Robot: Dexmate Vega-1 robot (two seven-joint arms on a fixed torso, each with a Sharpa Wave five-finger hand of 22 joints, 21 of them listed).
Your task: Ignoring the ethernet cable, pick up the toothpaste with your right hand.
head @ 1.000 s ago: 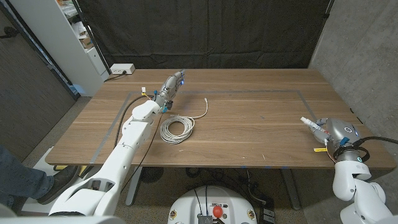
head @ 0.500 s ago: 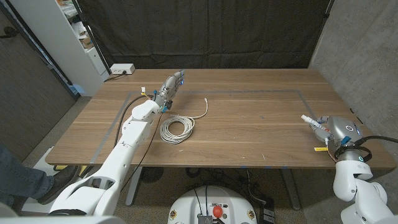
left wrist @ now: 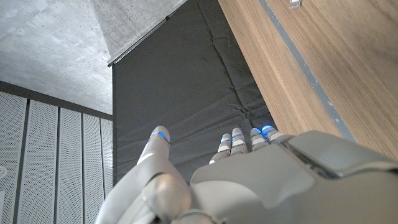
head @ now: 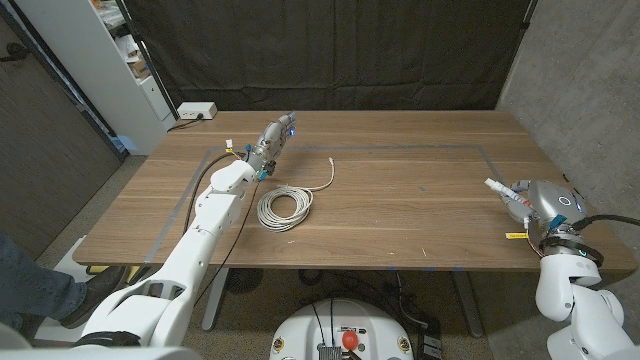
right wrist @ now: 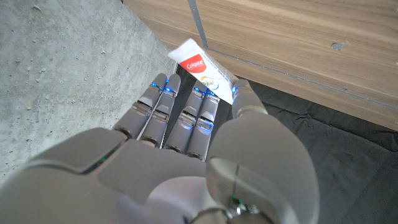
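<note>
At right edge of head frame, right hand (head: 540, 205) holds toothpaste (head: 500, 190), apparently off table (head: 400, 210): pickup looks done. Left hand (head: 275, 138) fingers straight, holding nothing; ethernet cable (head: 285, 206) untouched.

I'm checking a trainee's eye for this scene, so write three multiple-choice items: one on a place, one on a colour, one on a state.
1. Where does the coiled ethernet cable lie?
A. Left-centre of the table, near the left arm
B. By the table's right edge, beside the right hand
C. On the floor under the table

2. What colour is the logo patch on the toothpaste?
A. Green
B. Red
C. Black

3. What is the right hand doing?
A. Resting open on the cable
B. Holding the toothpaste
C. Gripping the table's edge

Answers:
1. A: the head view shows the coil just right of the left forearm.
2. B: the right wrist view shows a red patch on the white tube.
3. B: the right wrist view shows the fingers closed around the tube, whose end sticks out past the fingertips.
</note>
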